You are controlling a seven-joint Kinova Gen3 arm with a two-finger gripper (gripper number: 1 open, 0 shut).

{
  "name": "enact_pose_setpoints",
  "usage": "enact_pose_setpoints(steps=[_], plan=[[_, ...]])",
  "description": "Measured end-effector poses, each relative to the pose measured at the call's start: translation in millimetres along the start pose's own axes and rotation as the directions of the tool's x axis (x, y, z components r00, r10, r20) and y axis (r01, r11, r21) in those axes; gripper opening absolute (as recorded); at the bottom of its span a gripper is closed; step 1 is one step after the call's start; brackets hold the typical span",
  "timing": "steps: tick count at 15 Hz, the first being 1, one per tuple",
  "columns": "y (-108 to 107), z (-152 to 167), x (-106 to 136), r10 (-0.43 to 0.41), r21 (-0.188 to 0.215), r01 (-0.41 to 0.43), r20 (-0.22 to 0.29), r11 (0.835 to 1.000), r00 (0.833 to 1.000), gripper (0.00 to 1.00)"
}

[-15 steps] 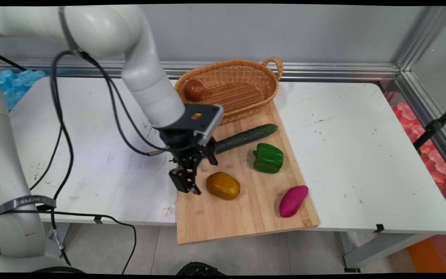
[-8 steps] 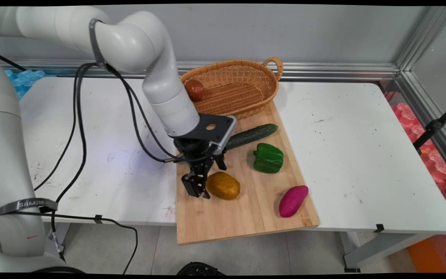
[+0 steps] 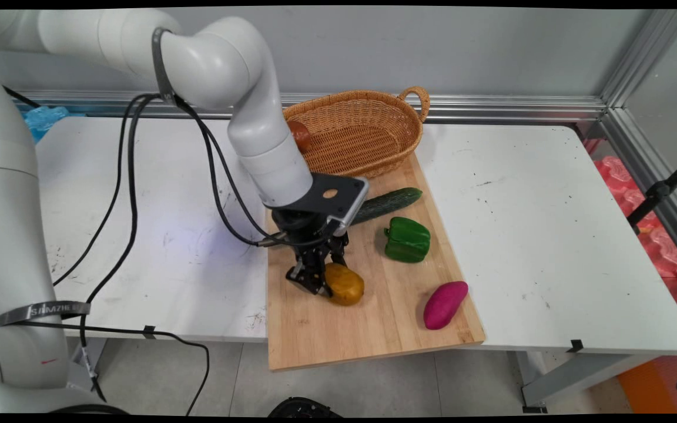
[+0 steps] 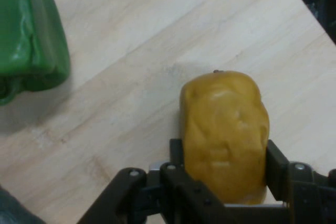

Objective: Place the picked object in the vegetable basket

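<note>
Since a second ago we have carried our gripper (image 3: 322,276) rightward onto the potato (image 3: 345,284) on the cutting board's (image 3: 374,329) near-left part; fingers (image 4: 276,163) straddle its long axis, apparently gripping.

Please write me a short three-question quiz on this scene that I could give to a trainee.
1. True or false: the gripper has one finger on each side of the yellow potato.
2. Which item lies inside the wicker basket? A) the green pepper B) the brown round item C) the cucumber
3. Fill in: the purple sweet potato lies on the wooden ____.

Key
1. True: in the hand view the fingers flank the potato.
2. B; the pepper and cucumber lie on the cutting board.
3. Cutting board, near its front right corner.
</note>
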Motion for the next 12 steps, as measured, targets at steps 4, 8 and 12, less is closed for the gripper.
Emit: enact_pose_setpoints(steps=[4,8,12], plan=[[3,-27,4,0.0,-0.004,0.0,-0.008,1.0,1.0,0.0],[4,-70,12,-0.038,0.013,0.038,-0.034,0.999,0.999,0.0],[-2,-114,14,-0.155,0.083,0.161,-0.08,0.983,0.985,0.0]])
